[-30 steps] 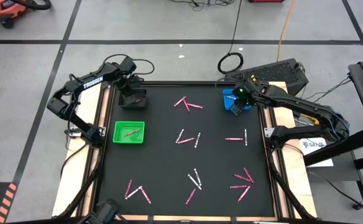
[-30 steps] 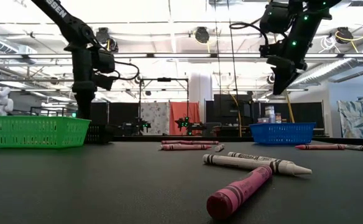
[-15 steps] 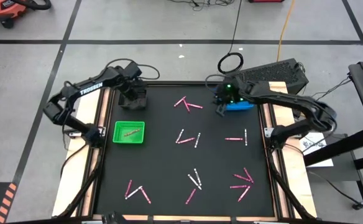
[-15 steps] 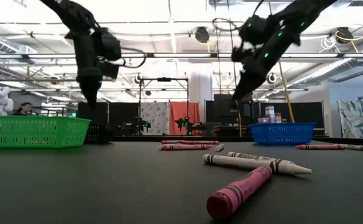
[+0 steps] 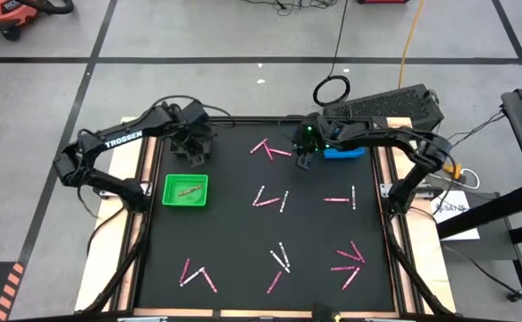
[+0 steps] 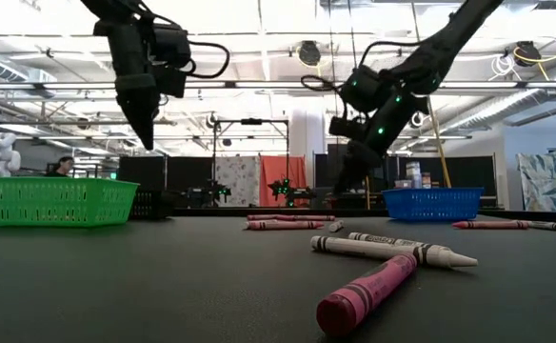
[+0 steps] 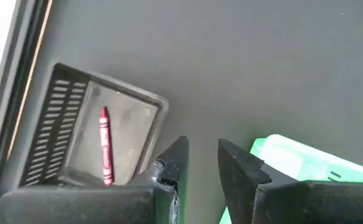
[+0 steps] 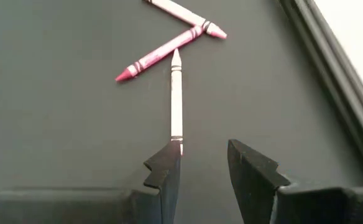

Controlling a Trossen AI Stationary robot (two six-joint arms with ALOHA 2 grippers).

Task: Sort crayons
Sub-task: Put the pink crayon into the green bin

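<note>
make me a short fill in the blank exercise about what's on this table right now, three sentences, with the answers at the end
1. The tray with one crayon in it beside the left gripper is coloured ____.
2. The right gripper hangs beside the ____ tray.
3. In the right wrist view, the crayon nearest the open fingers is coloured ____.

Answers: green; blue; pink

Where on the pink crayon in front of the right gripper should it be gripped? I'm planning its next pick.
Probably mid-barrel on the pink crayon, coming straight down with the right gripper open across its width. It lies flat, and its tip meets another pink crayon, so the middle and rear are the freest.
</note>
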